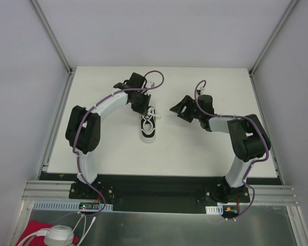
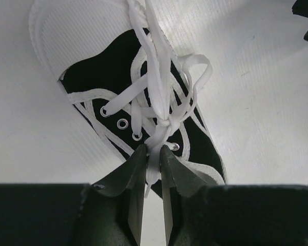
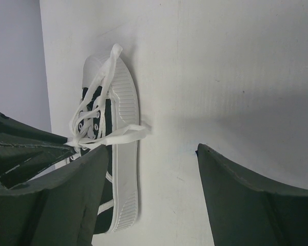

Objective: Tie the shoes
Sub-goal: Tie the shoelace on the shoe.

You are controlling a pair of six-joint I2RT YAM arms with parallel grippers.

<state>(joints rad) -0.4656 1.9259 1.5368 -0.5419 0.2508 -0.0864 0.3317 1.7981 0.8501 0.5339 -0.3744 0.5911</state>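
- Looking down from the top external camera: the sneaker [image 1: 148, 130] lies on the white tabletop [image 1: 195, 154], a little left of centre, with its white toe end away from the arm bases.
- The left claw [image 1: 142, 108] sits over the far end of the sneaker, at the laces [image 1: 153, 114]. The right claw [image 1: 178, 109] is near the sneaker on its right, apart from it, and points towards it.
- Left wrist view: the left claw [image 2: 153, 151] is closed, its two dark fingers [image 2: 133, 169] pinching one strand of the white laces [image 2: 154, 97] just below a crossing knot [image 2: 164, 123].
- The black upper of the sneaker [image 2: 110, 66], its metal eyelets [image 2: 122, 123] and its white toe rim run away from the claw towards the top of the view.
- Right wrist view: the right claw [image 3: 150, 150] is spread wide and holds nothing, with bare tabletop [image 3: 220, 77] between its fingers [image 3: 231, 189].
- The sneaker [image 3: 124, 154] shows side-on with its ribbed white sole towards the camera. At the left edge the left claw [image 3: 25, 148] holds the gathered laces [image 3: 90, 115] taut, and one loose lace end drapes over the sole.
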